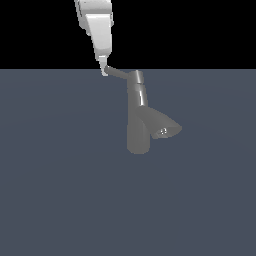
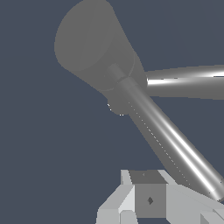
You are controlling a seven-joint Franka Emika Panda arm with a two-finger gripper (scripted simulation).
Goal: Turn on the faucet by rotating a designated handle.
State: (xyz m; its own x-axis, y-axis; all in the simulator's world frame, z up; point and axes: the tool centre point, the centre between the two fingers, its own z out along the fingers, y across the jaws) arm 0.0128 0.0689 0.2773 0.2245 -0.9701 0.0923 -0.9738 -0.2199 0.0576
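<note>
Faucet point(image 1: 138, 125) stands upright on the flat grey worktop point(image 1: 60, 190), about mid-frame in the exterior view, with its cone-shaped spout point(image 1: 165, 126) flaring off toward the exterior view's right. So the bit that matters: the handle point(image 1: 120, 74) is the skinny rod poking out of the top cap, and its long axis runs from the cap out toward the exterior view's left, tilting slightly upward. The end effector point(image 1: 104, 70) comes down from above and sits right at the rod's free tip, so the handle lies from it straight back toward the column. In the wrist view the handle point(image 2: 175, 140) runs as a long shiny bar away from the end effector point(image 2: 151, 199) to the cap. Can't honestly tell how far open the fingers are, or whether they actually have hold of the rod; it looks like touching or nearly so, but both views are too coarse at the tip. My guess is the next move is a sideways sweep around the column's axis, pushing the tip. Count: one faucet, one handle, one spout, one arm.
</note>
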